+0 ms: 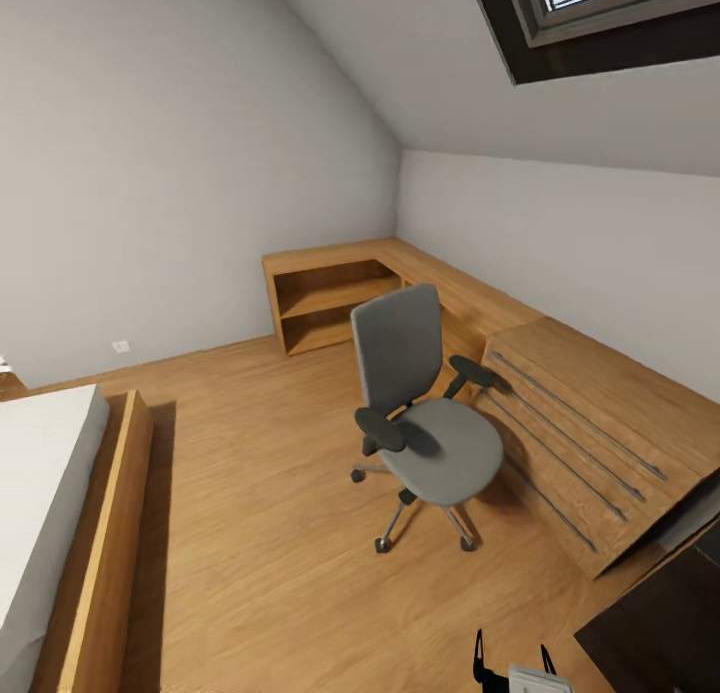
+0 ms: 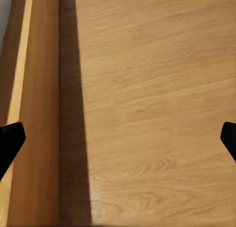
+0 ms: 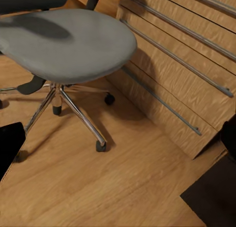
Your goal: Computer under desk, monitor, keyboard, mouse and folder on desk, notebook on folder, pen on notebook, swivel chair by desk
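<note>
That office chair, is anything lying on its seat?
No. The swivel chair shows a bare grey seat carrying just an armrest's shadow. The head view confirms this. Beneath it stand the metal star base and casters on the wooden floor.

You've got a wooden chest [image 1: 590,438] right; corner shelf unit [image 1: 330,298] beyond it, bed [image 1: 50,513] opposite it.

No readable text, label, brand, number or sign anywhere. Plain grey fabric on the swivel chair [image 1: 425,393], bare wood grain and bar handles on the wooden chest [image 1: 590,443], blank white walls, unmarked wooden floor [image 2: 157,109].
</note>
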Motion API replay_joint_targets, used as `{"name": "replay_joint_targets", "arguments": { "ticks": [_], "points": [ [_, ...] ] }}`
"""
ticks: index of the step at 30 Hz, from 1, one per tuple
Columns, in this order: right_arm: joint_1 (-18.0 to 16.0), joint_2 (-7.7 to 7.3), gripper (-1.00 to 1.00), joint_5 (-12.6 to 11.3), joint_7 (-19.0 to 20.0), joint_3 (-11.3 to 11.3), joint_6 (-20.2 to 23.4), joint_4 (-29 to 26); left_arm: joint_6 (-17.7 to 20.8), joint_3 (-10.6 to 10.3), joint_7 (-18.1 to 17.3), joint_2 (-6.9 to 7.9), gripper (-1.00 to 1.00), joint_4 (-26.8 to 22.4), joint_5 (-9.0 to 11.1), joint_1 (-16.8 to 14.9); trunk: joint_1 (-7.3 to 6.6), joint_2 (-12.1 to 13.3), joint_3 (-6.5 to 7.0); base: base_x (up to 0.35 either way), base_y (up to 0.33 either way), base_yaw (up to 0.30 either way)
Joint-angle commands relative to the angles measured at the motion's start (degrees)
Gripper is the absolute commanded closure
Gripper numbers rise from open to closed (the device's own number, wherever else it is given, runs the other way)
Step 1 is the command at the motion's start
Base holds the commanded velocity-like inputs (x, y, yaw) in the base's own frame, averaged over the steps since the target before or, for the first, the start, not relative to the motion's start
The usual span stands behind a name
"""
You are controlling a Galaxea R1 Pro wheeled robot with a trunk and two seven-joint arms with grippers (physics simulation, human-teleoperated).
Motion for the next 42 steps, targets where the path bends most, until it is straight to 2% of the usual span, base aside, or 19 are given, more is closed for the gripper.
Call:
{"name": "replay_joint_targets", "arguments": {
  "ticks": [1, 42],
  "points": [
    [-0.02, 0.02, -1.0, -0.04, -0.51, 0.49, -0.03, 0.0, -0.09, -0.49, 0.31, 0.0, -1.0, -0.01, 0.24, -0.03, 0.01, -0.05, -0.01, 0.0, 0.0, 0.247],
    [-0.02, 0.19, -1.0, -0.13, -0.51, 0.79, -0.03, -0.14, -0.01, 0.04, 0.31, 0.12, -1.0, -0.01, 0.41, -0.03, 0.01, -0.05, 2.15, 0.0, 0.0, 0.242]
  ]
}}
